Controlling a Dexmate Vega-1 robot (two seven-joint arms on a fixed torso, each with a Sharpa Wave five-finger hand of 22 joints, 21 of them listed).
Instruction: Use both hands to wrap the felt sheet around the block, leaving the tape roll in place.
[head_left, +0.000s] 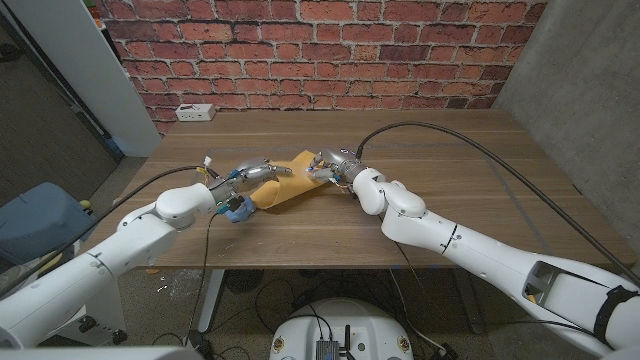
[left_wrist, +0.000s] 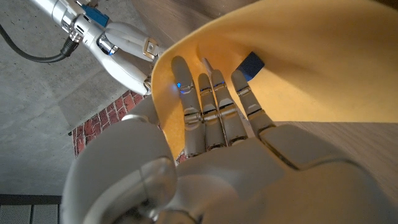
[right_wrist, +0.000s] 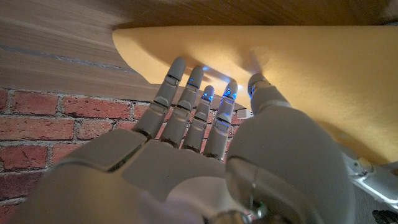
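I am reaching both arms in over the counter (head_left: 450, 150), and my two hands are meeting at the yellow felt sheet (head_left: 292, 180) near its middle. My left hand (head_left: 243, 177) is at one side of the sheet. Seen from my left wrist, my left fingers (left_wrist: 211, 118) are lying straight and close together, pressed up into the felt, which is curling over them like a hood — a dark blue block (left_wrist: 251, 64) is peeking out just beyond my fingertips, under the lifted felt. My thumb is hidden from me there, so I cannot tell whether I am actually pinching the sheet.

My right hand (head_left: 335, 167) is at the opposite side. From my right wrist, my right fingers (right_wrist: 199, 106) are slightly spread, their tips at the upper face of the felt, with the thumb coming up beside them against the sheet — whether the felt is clamped between them I cannot tell.

A white power strip (head_left: 194, 113) is lying well beyond my left fingers, near the brick wall (head_left: 320, 50).
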